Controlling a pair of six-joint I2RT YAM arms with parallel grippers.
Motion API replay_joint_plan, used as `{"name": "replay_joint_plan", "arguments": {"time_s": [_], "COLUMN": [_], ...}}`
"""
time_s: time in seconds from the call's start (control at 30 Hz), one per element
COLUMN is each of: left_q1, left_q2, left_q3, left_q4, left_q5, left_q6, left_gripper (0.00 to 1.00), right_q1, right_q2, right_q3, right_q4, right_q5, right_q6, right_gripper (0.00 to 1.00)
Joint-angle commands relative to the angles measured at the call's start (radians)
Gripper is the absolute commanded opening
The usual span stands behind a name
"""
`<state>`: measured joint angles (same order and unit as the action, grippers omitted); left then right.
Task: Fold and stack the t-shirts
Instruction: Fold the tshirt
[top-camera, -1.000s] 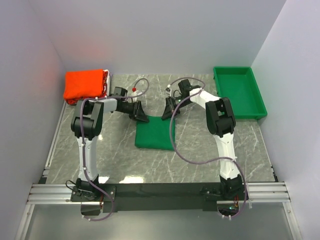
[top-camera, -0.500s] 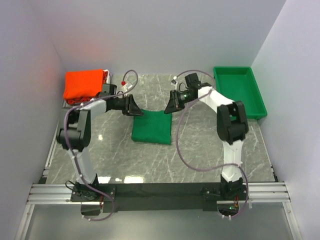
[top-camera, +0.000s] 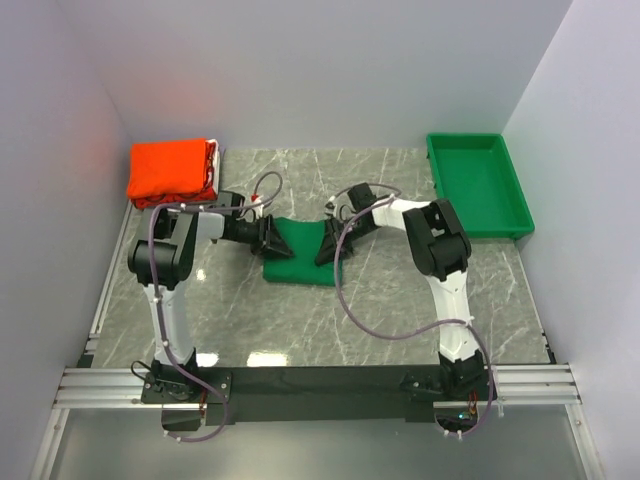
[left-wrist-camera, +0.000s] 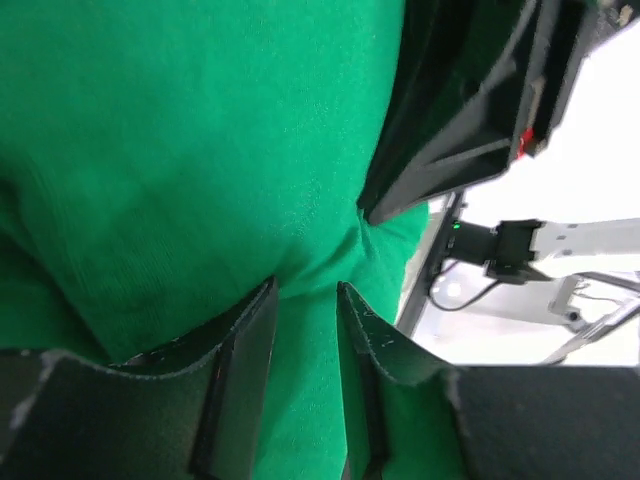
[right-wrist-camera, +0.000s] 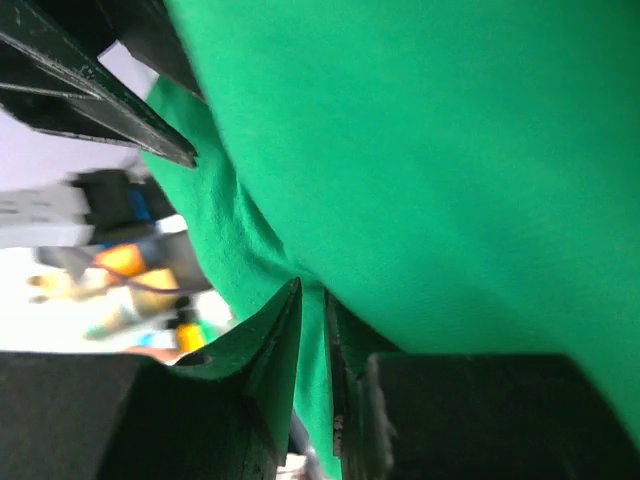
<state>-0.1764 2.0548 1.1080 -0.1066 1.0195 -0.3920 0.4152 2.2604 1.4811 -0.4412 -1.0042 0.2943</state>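
The dark green t-shirt (top-camera: 301, 250) lies folded in the middle of the table. My left gripper (top-camera: 276, 243) is part open on its left side, with green cloth (left-wrist-camera: 200, 150) between the fingers. My right gripper (top-camera: 326, 246) is shut on its right side, fingers pressing on the cloth. The two grippers face each other across the shirt, close together. Folded orange-red t-shirts (top-camera: 170, 170) are stacked at the back left corner, apart from both grippers.
A rigid green plastic tray (top-camera: 478, 185) stands at the back right. White walls close in the table on the left, back and right. Pale purple cables loop off both arms above the marble table (top-camera: 400, 300).
Both grippers have moved toward each other and nearer, over the green shirt. The shirt looks about as wide and flat as before.
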Motion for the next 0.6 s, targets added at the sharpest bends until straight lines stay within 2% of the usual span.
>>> {"name": "replay_joint_plan", "arguments": {"time_s": [0.0,0.07,0.13,0.17,0.3,0.47,0.57], "left_q1": [0.032,0.044,0.055,0.051,0.022,-0.011,-0.034], "left_q2": [0.065,0.079,0.055,-0.002,-0.219,-0.407,-0.401], "left_q3": [0.105,0.130,0.135,0.130,0.011,-0.152,-0.230], "left_q4": [-0.022,-0.042,-0.044,-0.056,-0.071,-0.018,0.037], "left_q5": [-0.114,-0.111,-0.049,0.015,0.088,0.111,0.087], "left_q6": [0.034,0.038,0.056,0.096,0.150,0.050,-0.020], "left_gripper": [0.38,0.38,0.38,0.38,0.40,0.39,0.38], "right_q1": [-0.068,-0.084,-0.092,-0.090,-0.050,0.029,0.074], "right_q2": [0.050,0.048,0.019,-0.033,-0.201,-0.324,-0.303], "right_q3": [0.114,0.143,0.148,0.125,0.007,-0.125,-0.163], "right_q4": [-0.033,-0.066,-0.097,-0.097,-0.048,-0.013,0.033], "right_q5": [0.120,0.138,0.127,0.106,0.029,0.001,-0.002], "right_q6": [-0.032,-0.052,-0.079,-0.083,-0.067,-0.037,-0.014], "right_gripper": [0.24,0.23,0.22,0.23,0.23,0.24,0.25]}}
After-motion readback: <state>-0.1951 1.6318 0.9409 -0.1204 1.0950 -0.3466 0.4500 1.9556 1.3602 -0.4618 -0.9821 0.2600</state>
